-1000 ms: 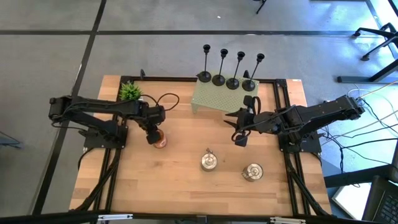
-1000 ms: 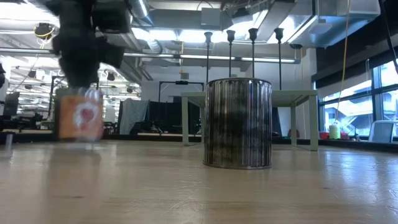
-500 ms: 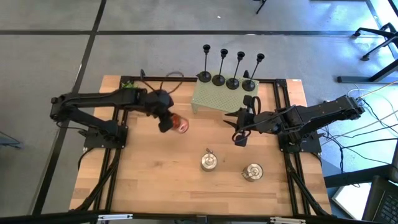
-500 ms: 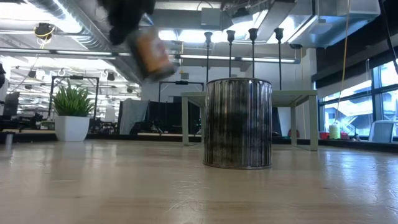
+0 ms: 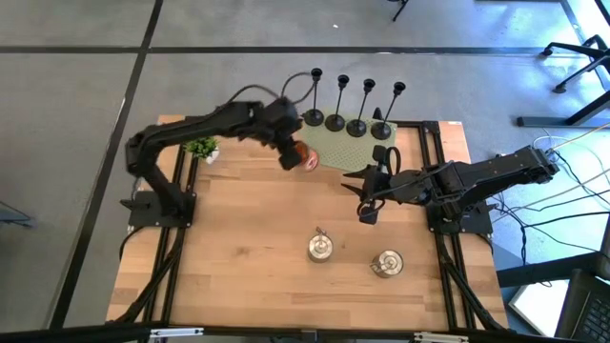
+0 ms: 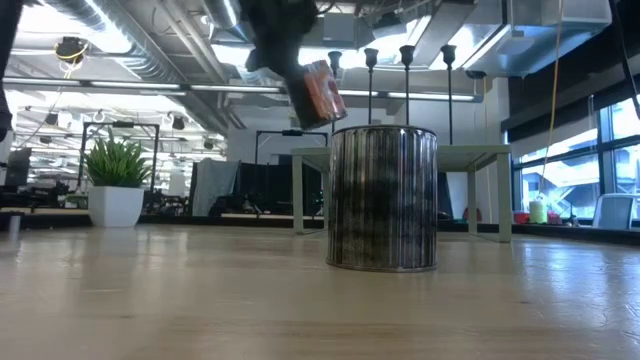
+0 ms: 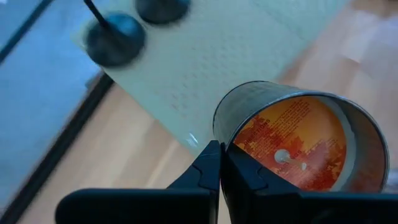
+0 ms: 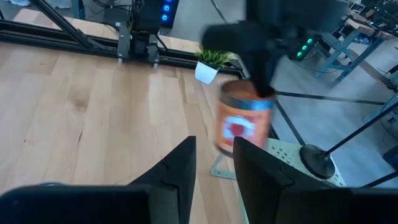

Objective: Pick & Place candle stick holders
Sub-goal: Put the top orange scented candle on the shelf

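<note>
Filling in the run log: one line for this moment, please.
left gripper: shut on orange jar, carried above green stand | right gripper: open, waiting | candle stick holders: four on stand

Left gripper (image 5: 307,160) clamped (raised), right gripper (image 5: 367,213) parted

light: even, bright overhead, ceiling strip lights (image 6: 150,88) glaring in low view | shadows: soft, short on tabletop (image 5: 248,248) | blur: motion smear on orange jar (image 6: 320,93) and left arm (image 5: 219,122) | focus: near tabletop soft in low view
</note>
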### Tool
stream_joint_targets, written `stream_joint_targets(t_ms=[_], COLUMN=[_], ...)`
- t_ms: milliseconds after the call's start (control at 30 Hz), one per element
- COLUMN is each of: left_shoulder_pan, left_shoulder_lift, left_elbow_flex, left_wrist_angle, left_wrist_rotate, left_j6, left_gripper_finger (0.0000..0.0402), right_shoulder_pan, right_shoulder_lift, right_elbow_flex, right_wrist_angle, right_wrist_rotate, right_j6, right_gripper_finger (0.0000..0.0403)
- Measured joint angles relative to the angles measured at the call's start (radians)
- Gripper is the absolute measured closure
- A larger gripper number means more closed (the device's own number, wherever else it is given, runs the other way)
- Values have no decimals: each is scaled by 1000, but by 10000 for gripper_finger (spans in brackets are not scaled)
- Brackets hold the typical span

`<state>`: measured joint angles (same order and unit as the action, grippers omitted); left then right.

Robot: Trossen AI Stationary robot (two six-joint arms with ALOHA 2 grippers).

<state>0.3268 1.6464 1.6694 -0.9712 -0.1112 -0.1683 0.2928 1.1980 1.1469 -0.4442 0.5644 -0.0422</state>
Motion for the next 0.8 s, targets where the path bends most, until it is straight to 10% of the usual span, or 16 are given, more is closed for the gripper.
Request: stream_joint_targets(t_ms=[800], left_shoulder_pan=[146], left_shoulder_lift=[187], left_elbow_flex=[159], left_wrist_angle=[-23], left_wrist_rotate=[24], left_j6=[60], left_gripper_finger=[377], right_shoulder_pan=[0], right_shoulder_lift=[0], right_elbow_flex=[0], right_wrist_angle=[0], right_wrist_rotate=[0], right_j6=[0], right_gripper_finger=[292])
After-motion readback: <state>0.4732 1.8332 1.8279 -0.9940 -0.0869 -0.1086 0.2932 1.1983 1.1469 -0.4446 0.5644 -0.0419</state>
